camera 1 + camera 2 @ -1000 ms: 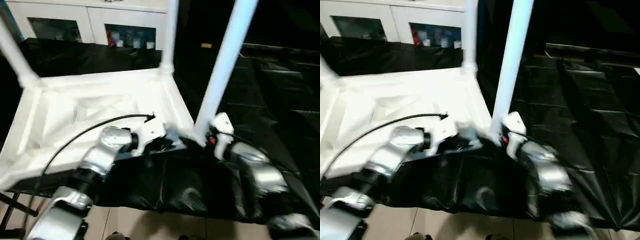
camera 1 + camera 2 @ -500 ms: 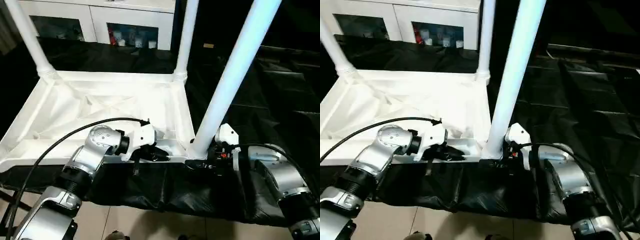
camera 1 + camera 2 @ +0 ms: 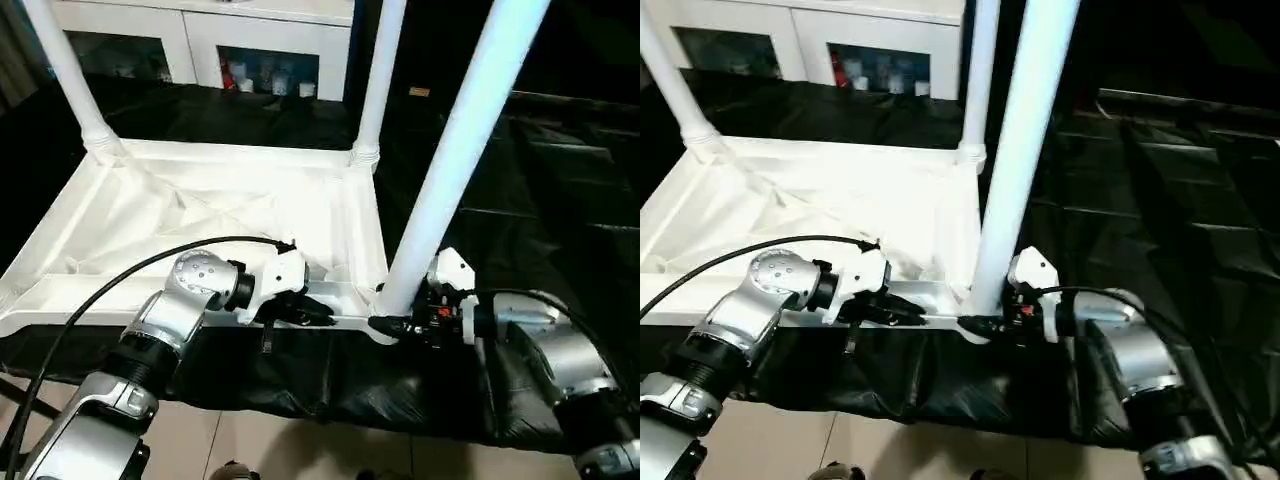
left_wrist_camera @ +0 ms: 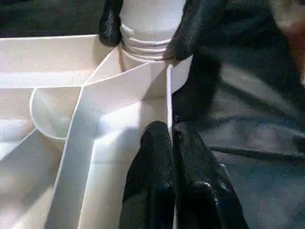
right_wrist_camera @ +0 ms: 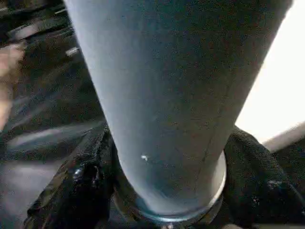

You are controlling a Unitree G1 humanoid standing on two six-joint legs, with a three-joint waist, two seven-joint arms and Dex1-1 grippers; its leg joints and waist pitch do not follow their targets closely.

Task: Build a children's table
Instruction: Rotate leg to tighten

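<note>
The white table top (image 3: 200, 200) lies upside down on black sheeting, ribbed underside up. Three white legs stand in its corner sockets: far left (image 3: 65, 70), far right (image 3: 378, 80) and near right (image 3: 450, 170). My left gripper (image 3: 320, 312) is shut on the top's thin near rim (image 4: 168, 95), a short way from the near right corner. My right gripper (image 3: 385, 325) reaches in from the right. Its black fingers (image 4: 190, 28) press both sides of the near right leg's ridged collar (image 4: 147, 38). In the right wrist view that leg (image 5: 171, 95) stands between the fingers (image 5: 90, 181).
Crinkled black sheeting (image 3: 560, 200) stretches off to the right of the table top. A white cabinet with glass doors (image 3: 250, 40) stands behind. A black cable (image 3: 130, 270) arcs over my left forearm. Tiled floor (image 3: 280, 450) shows below the near edge.
The table top has turned and steadied. My right gripper's fingers have closed in around the near right leg's base. The left gripper has kept its hold on the rim.
</note>
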